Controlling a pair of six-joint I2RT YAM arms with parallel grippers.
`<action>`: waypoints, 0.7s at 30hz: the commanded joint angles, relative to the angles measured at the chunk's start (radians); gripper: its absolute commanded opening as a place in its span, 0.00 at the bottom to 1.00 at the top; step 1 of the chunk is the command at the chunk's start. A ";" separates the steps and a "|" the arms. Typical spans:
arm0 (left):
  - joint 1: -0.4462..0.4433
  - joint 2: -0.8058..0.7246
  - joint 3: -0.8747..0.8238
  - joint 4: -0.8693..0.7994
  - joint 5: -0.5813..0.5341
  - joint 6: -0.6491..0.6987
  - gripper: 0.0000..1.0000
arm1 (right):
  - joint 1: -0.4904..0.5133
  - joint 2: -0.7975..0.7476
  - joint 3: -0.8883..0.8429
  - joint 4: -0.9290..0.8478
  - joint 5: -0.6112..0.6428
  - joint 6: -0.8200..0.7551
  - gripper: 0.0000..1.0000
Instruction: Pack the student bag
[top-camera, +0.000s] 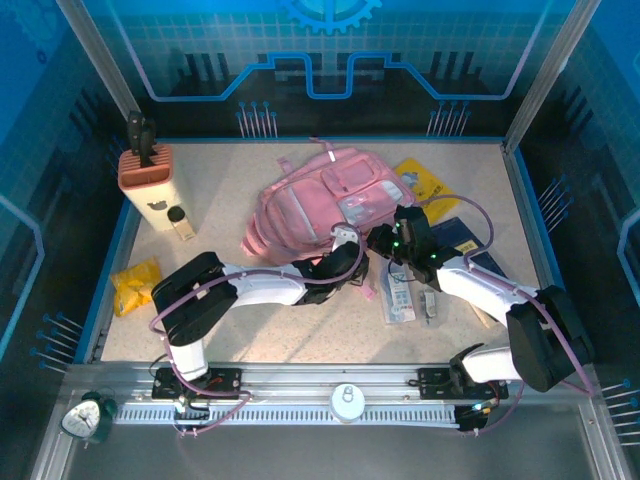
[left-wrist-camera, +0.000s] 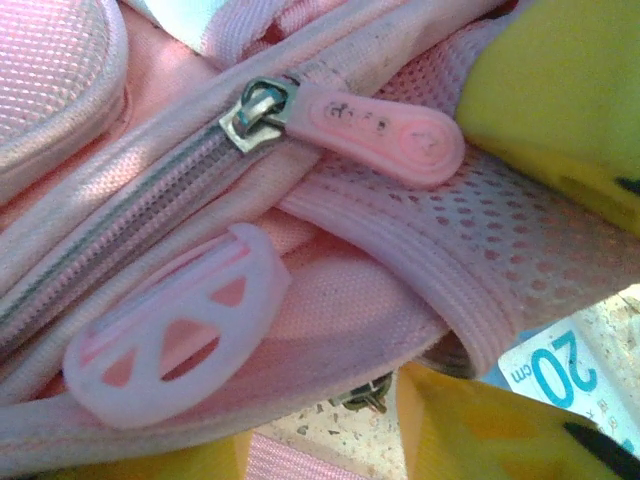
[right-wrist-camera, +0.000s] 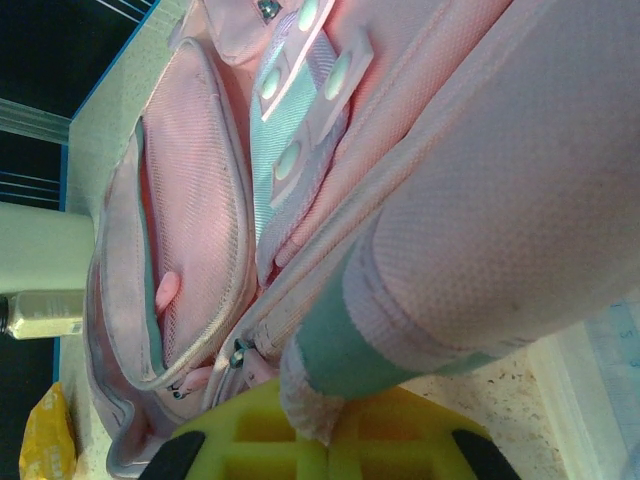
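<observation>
**From above:** A large, soft pink fabric student bag lies flat mid-table on a speckled beige tabletop. The booth around it is walled with blue circuit-pattern panels. The left gripper and right gripper meet at the bag's near edge. To the left stand a terracotta block holder and a small black-capped bottle, with a crumpled yellow packet nearer the arms. A yellow pouch pokes out beyond the bag. A dark blue book and a clear flat packet lie to the right. Their print is too small to read.

**Left wrist:** A metal zip slider carries a pink rubber pull tab whose raised marks are illegible. A paler pull with cut-out windows lies below it. The yellow fingers stand apart, above and below the bag's mesh pocket rim. Bare table shows under the fabric, so nothing is clamped. A white label reads "20 cm" in teal.

**Right wrist:** The yellow pads are closed together, with a fold of the bag's pink fabric pinched at their tips. A teal strap runs up the bag.
</observation>
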 joint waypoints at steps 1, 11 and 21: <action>0.005 0.007 0.024 0.095 -0.064 0.019 0.35 | 0.022 -0.022 0.000 0.062 -0.065 0.001 0.00; 0.006 -0.042 -0.002 0.090 -0.030 0.050 0.05 | 0.016 -0.026 0.005 0.053 -0.050 -0.012 0.00; 0.014 -0.124 -0.059 -0.031 -0.022 -0.011 0.00 | -0.007 -0.031 0.044 0.012 -0.058 -0.044 0.00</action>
